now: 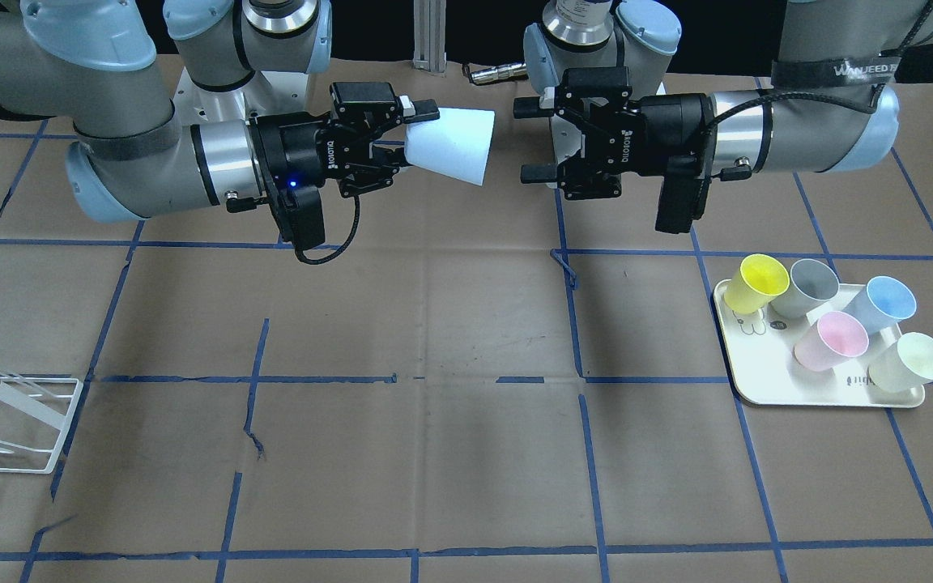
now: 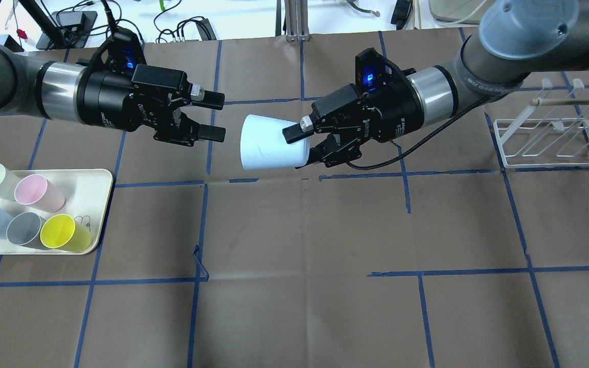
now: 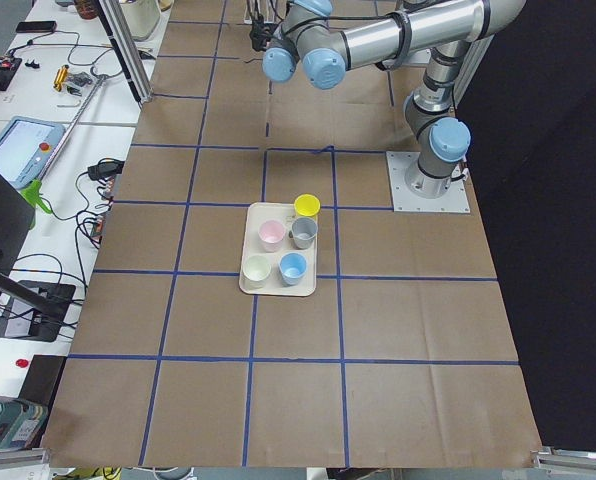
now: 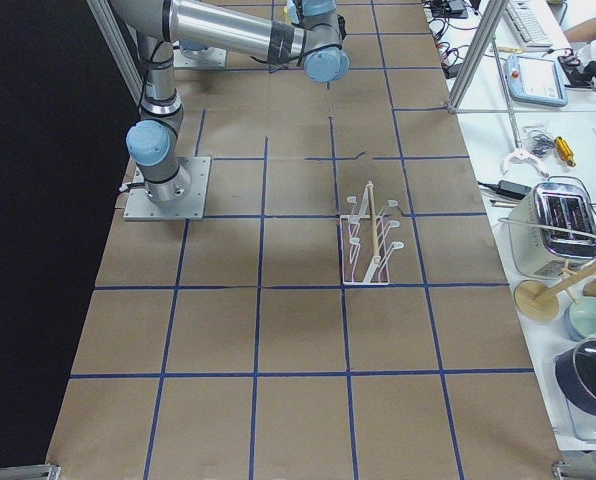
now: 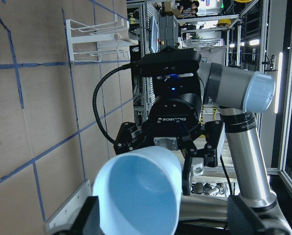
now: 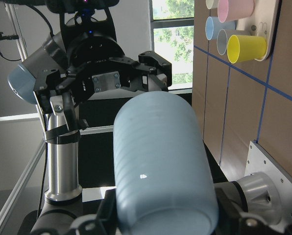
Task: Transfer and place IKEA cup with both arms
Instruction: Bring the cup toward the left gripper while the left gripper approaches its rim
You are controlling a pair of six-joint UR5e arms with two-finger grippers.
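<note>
Overhead exterior | cup mid-air, sideways, base end clamped in R gripper | L gripper jaws spread, just off rim, no contact | prob light, slick, squashy plastic: take wall nr rim, gently

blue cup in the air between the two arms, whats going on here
It looks like a mid-air handover. The right gripper is shut on the narrow base end of the IKEA cup, holding it on its side above the table with the wide rim pointing at the left gripper. The left gripper is open, level with the cup and apart from it, so it has not yet taken hold. The tray of other cups sits on the robot's left, the wire rack on its right.
</note>
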